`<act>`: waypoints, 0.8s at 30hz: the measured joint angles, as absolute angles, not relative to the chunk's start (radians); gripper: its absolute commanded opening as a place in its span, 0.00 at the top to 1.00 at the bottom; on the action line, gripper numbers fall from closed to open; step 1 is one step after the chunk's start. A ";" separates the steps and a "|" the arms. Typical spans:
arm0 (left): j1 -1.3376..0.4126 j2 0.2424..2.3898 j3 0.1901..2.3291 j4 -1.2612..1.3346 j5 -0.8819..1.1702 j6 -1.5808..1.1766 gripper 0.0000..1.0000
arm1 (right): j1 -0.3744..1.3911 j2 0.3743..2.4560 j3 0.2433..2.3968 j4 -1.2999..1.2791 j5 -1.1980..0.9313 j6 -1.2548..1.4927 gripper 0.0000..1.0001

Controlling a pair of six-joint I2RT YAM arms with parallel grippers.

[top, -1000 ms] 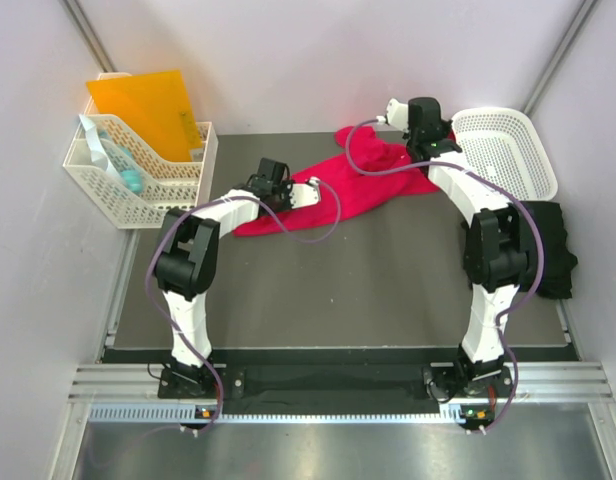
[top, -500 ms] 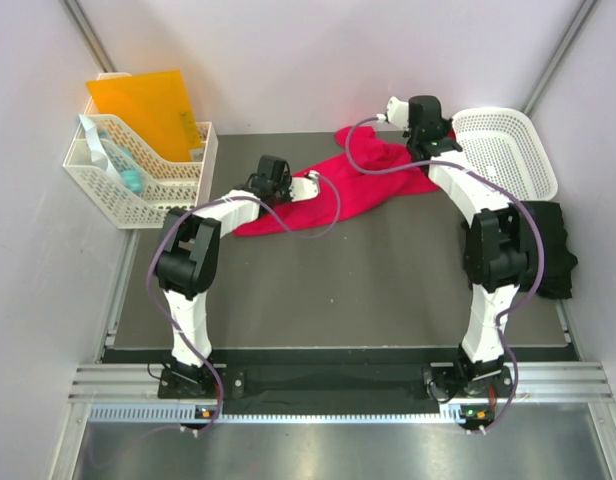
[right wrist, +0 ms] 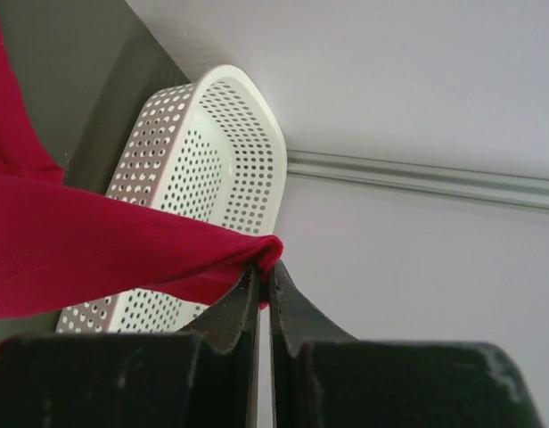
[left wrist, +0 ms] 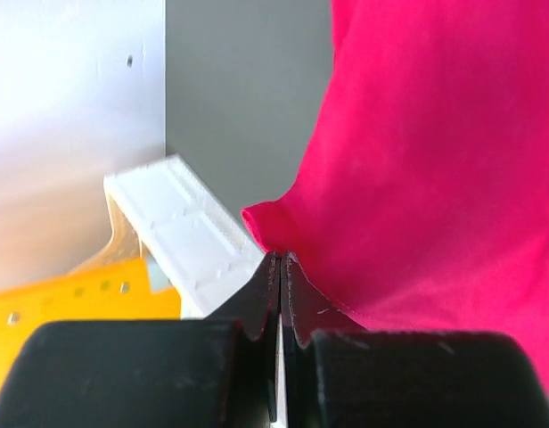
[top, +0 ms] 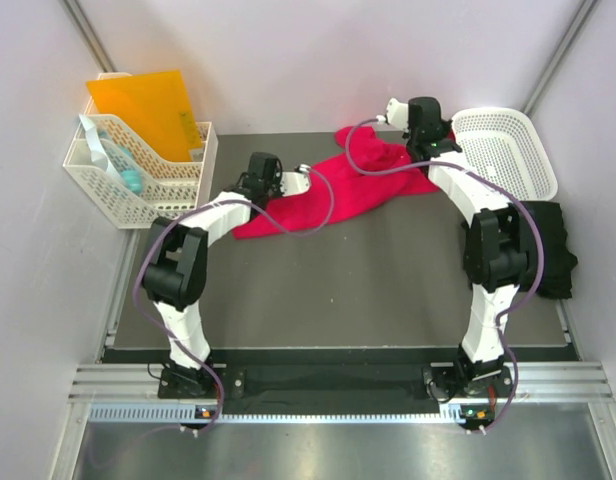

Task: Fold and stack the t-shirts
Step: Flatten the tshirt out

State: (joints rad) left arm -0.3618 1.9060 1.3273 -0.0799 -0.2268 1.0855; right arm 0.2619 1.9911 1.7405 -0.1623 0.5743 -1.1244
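Observation:
The pinkish-red t-shirt (top: 333, 195) lies stretched across the back of the dark mat, from the middle left to the right. My left gripper (top: 276, 188) is shut on its left edge, and the left wrist view shows the closed tips (left wrist: 281, 260) pinching the hem of the red cloth (left wrist: 435, 160). My right gripper (top: 431, 150) is shut on the shirt's far right end, where a raised fold of red cloth (right wrist: 96, 250) is nipped at the tips (right wrist: 267, 266). The black t-shirt (top: 553, 250) sits bunched at the mat's right edge, apart from both grippers.
An oval white lattice basket (top: 508, 150) (right wrist: 203, 143) stands at the back right, just to the right of the right gripper. A white rack (top: 138, 175) holding an orange folder (top: 143, 105) stands at the back left (left wrist: 185, 232). Walls enclose the back and both sides.
The left gripper has gone from open to shut on the red shirt's left edge, and that arm has shifted slightly left and back. The right arm has not moved.

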 measured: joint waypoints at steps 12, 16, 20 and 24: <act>-0.238 1.699 1.313 -0.473 -0.041 1.108 1.00 | 0.262 1.980 1.678 -0.226 0.521 -1.131 1.00; -0.228 1.700 1.316 -0.632 0.067 1.142 1.00 | 0.262 1.958 1.657 -0.307 0.469 -1.151 1.00; -0.230 1.721 1.365 -0.789 0.171 1.164 1.00 | 0.262 1.924 1.654 -0.413 0.404 -1.176 1.00; -0.230 1.757 1.431 -0.896 0.230 1.192 1.00 | 0.260 1.894 1.659 -0.541 0.339 -1.202 1.00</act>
